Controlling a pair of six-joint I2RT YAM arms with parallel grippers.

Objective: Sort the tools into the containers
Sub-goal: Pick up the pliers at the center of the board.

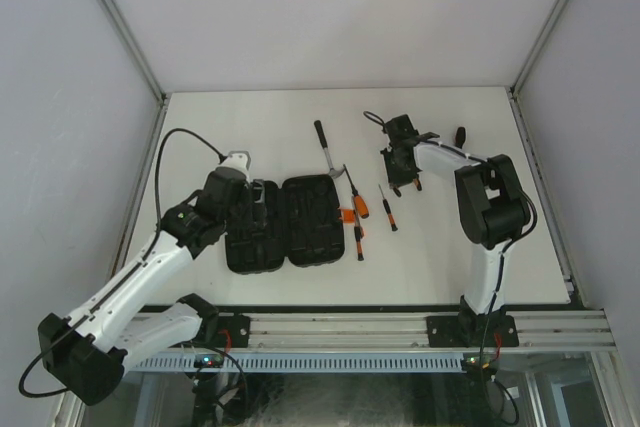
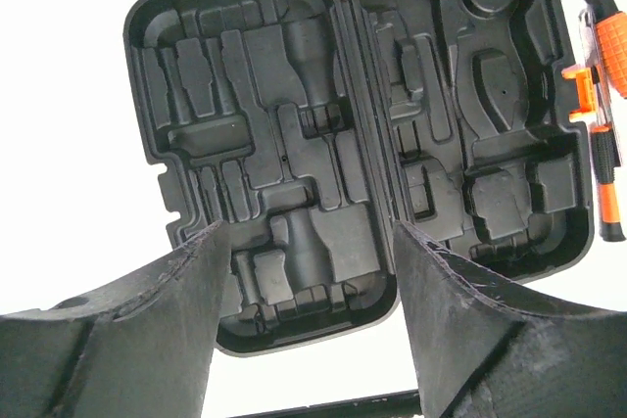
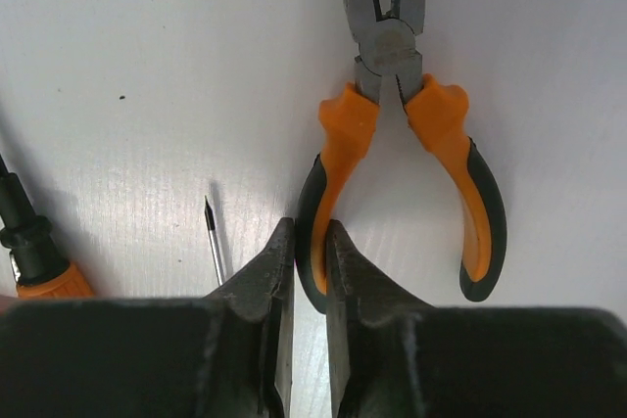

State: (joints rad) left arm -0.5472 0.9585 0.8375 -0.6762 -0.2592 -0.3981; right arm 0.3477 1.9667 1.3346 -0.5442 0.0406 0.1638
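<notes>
Pinching one handle of orange-handled pliers (image 3: 446, 134), right gripper (image 3: 306, 232) has fingers pressed nearly together. Pliers lie flat on table (image 1: 250, 127), right of tool case (image 2: 265, 95). Left gripper (image 2: 309, 232) spread wide above left half of open case. Hammer (image 1: 325, 147) just far of case. Slim screwdrivers (image 1: 388, 209) between case and pliers.

Bare table (image 1: 250, 117) left of the case (screwdrivers (image 1: 359, 209) crowd its right).

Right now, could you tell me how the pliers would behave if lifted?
Pinched by one handle in the right claw, the pliers would probably tilt nose-down; the steel head looks heavy. The free handle may swing about the pivot.
</notes>
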